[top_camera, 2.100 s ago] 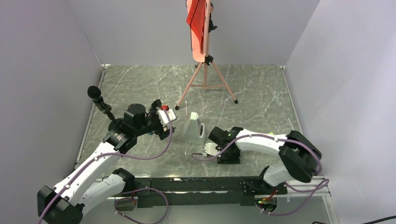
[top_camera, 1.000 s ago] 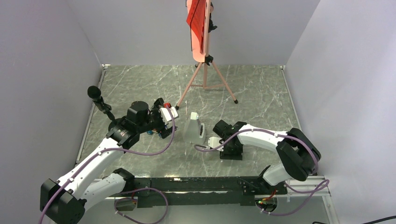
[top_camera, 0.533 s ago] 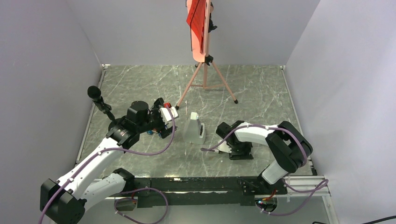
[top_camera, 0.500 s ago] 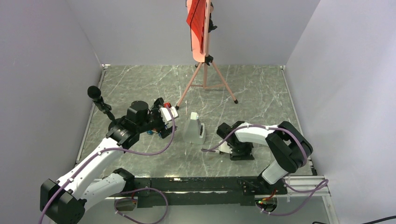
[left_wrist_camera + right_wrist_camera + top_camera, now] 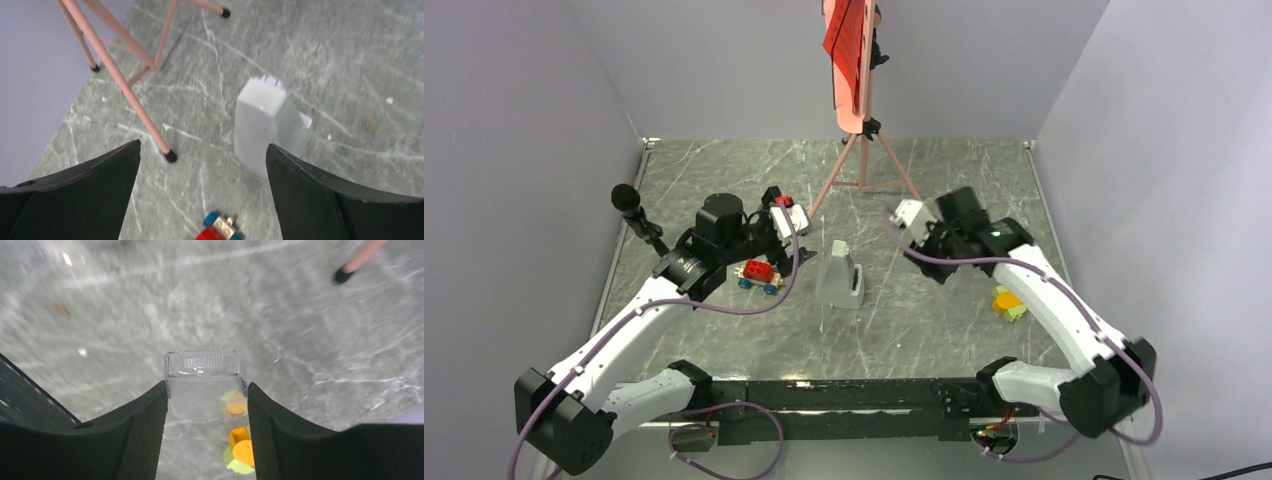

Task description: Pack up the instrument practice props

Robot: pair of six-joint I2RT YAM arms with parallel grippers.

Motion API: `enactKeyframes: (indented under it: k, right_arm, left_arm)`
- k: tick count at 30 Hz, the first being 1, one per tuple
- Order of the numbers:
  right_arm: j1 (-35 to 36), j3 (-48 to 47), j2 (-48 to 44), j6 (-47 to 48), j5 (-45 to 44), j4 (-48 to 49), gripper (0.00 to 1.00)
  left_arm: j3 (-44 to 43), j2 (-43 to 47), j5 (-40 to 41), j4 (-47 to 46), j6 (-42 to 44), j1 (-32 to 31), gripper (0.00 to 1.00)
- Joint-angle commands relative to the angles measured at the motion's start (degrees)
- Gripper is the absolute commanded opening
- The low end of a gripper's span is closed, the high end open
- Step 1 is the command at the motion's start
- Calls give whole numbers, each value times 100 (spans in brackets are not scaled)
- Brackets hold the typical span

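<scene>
While the overhead view shows only that the right pincer (image 5: pixel 911 215) hangs near the music stand (image 5: pixel 849 115) at the far edge of the surface (image 5: pixel 984 180), its wrist view shows the fingers clamped on a clear box-like cover, above a yellow-orange toy (image 5: pixel 239 450). The left pincer (image 5: pixel 203 145) gapes empty. The metronome (image 5: pixel 267 125) stands mid-surface just beyond its spread fingers, beside the toy car (image 5: pixel 220 231).

One each: music stand (image 5: pixel 848 108), red sheet (image 5: pixel 844 38), metronome (image 5: pixel 841 275), toy car (image 5: pixel 757 273), microphone (image 5: pixel 627 197), yellow-orange toy (image 5: pixel 1007 302), clear piece (image 5: pixel 205 385).
</scene>
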State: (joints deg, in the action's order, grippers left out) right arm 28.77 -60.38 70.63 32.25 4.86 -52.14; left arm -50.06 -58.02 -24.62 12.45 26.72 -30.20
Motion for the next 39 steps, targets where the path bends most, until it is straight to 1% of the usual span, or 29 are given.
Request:
enactKeyframes:
  k: [1,5,8,10,14,18,24,29,32,39]
  right_arm:
    - [-498,-562,-581,-771,1329,328,0]
    - [-748,-951,-721,-1538,1931,1204,0]
    - [-827,-1217,-610,-2232,2142,1733,0]
    - [-915,-1400,-471,-2709,2357,2007,0]
    - [-1084,-1573,-387,-3605,2491,2509,0]
    - [-1145,-1739,-269,-4056,2751,2705,0]
    - [-1146,-1731,-242,-4285,3036,2810,0]
    - [-1146,-1598,-343,-4144,3173,2721,0]
    - [-1147,-1582,-405,-3998,3171,2639,0]
    - [-1146,-1590,-371,-3875,3161,2589,0]
  left_arm:
    - [-520,-329,-642,-635,-410,-135,99]
    - [-912,-879,-631,-864,-491,-512,99]
    - [-1231,-1337,-520,-1108,-575,-722,99]
    - [-1545,-1673,-475,-1186,-652,-860,99]
    - [-1933,-2181,-486,-1195,-815,-1123,99]
    - [-2038,-2404,-426,-1647,-1127,-1285,99]
    - [-2014,-2487,-255,-1816,-1272,-1372,99]
    - [-1894,-2377,422,-1894,-1164,-1367,99]
    - [-1778,-2268,792,-1915,-947,-1342,99]
    - [-1577,-2084,644,-1788,-909,-1240,99]
